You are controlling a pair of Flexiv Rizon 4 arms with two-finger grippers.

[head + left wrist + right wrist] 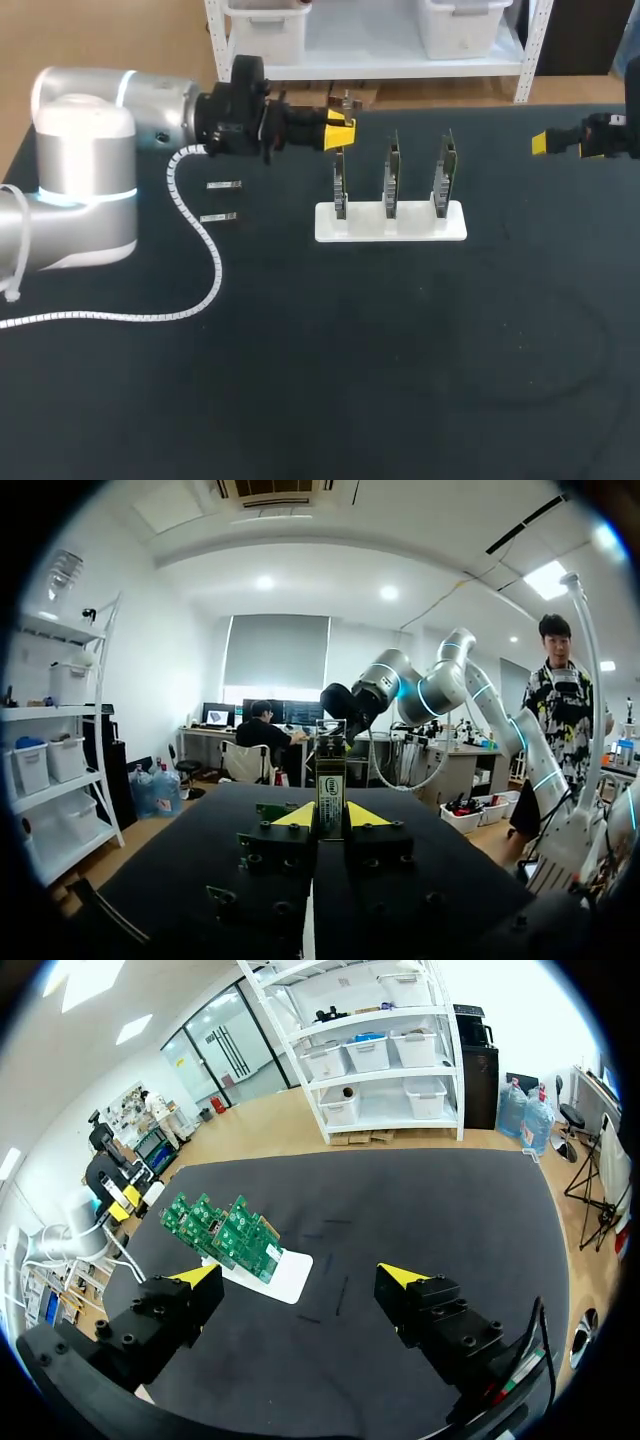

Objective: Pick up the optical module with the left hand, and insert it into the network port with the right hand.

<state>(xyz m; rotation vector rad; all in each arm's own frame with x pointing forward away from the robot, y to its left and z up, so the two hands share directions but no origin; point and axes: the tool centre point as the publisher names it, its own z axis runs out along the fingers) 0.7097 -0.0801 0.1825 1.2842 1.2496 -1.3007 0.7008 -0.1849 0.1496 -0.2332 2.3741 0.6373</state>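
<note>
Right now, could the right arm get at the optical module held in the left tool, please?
Probably yes: the right tool is open, and the optical module sticks out past the left tool's tips. The upright circuit boards stand roughly between, so it must skirt them.

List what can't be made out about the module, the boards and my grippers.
Network ports on the three upright green circuit boards: too small in the head and right wrist views.
Slim metal optical module: lower end hidden by the left gripper, left wrist view.
Right gripper: partly cut off by the head view's edge.
</note>
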